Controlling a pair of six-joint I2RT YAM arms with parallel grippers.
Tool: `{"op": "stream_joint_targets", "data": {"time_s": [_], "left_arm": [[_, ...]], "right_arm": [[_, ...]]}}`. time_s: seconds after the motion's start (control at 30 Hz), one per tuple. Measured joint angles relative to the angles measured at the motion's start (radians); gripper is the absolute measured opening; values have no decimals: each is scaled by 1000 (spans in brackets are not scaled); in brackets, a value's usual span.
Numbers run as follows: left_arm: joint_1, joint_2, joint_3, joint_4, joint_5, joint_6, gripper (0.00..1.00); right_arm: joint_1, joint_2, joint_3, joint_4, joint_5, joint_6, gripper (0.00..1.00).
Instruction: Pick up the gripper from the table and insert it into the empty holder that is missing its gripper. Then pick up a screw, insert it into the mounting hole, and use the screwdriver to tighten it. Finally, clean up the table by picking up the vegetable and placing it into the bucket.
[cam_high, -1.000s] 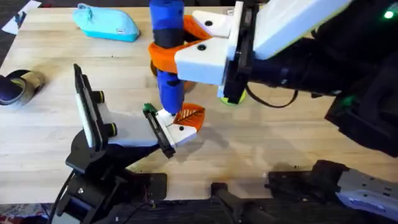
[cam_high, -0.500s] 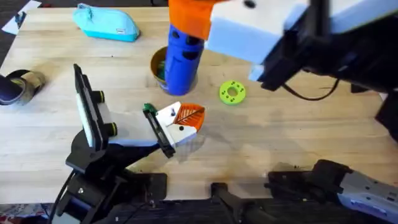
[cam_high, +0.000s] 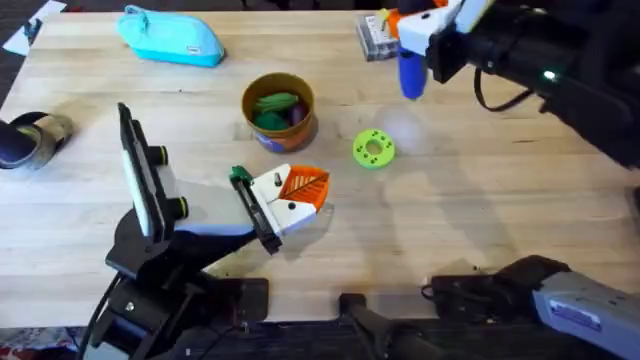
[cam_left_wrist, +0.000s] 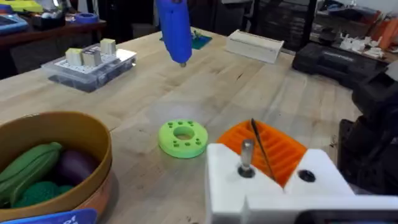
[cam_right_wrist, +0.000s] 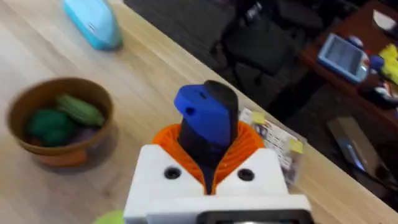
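Right wrist view has the right arm's orange ribbed fingers (cam_right_wrist: 208, 149) closed around the blue screwdriver (cam_right_wrist: 208, 118), which stands between them with its blunt top end toward the camera; overhead, the right gripper (cam_high: 412, 30) holds the screwdriver (cam_high: 410, 70) at the far right part of the worktop (cam_high: 480, 210), bit end hanging down just beside a clear plastic parts box (cam_high: 375, 38); from the left wrist the screwdriver (cam_left_wrist: 174, 31) hangs above the wood, tip apart from the surface, with the parts box (cam_left_wrist: 90, 65) near it.

Left wrist view shows the left arm's own white block and orange ribbed finger (cam_left_wrist: 270, 149), with a small metal screw (cam_left_wrist: 247, 155) standing up from the white block; whether these fingers are open or closed I cannot tell; overhead, the gripper (cam_high: 293, 195), white block and orange finger, sits against the black holder (cam_high: 255, 215), whose green end piece points away from the arm's base, near the middle of the worktop.

Just beyond it stands the yellow-tan bucket (cam_high: 278, 110), holding green and purple toy vegetables (cam_high: 275, 105); the right wrist view shows the bucket (cam_right_wrist: 59, 121) with them inside; a flat green disc (cam_high: 374, 149) with holes lies on the wood between the bucket and the screwdriver, apart from both; a light blue pouch (cam_high: 172, 38) lies at the far left edge.
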Motion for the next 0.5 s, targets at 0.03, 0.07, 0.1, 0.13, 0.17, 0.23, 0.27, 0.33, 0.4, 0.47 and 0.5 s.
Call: {"op": "stream_joint_targets", "data": {"time_s": [0.03,0.07,0.1,0.13,0.17,0.23,0.27,0.33,0.4,0.47,0.5], "left_arm": [[0,0,0,0,0,0,18],[0,0,0,0,0,0,18],[0,0,0,0,-1,0,18],[0,0,0,0,-1,0,18],[0,0,0,0,-1,0,18],[0,0,0,0,-2,0,18],[0,0,0,0,-2,0,18],[0,0,0,0,-2,0,18],[0,0,0,0,-2,0,18],[0,0,0,0,-2,0,18],[0,0,0,0,-2,0,18]], "right_arm": [[-23,36,0,-4,21,-38,31],[-41,73,0,-6,47,-83,31],[-54,112,0,-7,76,-133,31],[-63,147,0,-8,104,-180,31],[-68,182,0,-10,136,-237,31],[-70,246,0,-9,194,-353,31],[-70,276,0,-9,220,-409,30],[-70,336,0,-6,268,-511,30],[-70,391,0,-7,303,-588,30],[-70,443,0,-9,325,-644,30],[-69,468,0,-14,333,-664,30]]}}
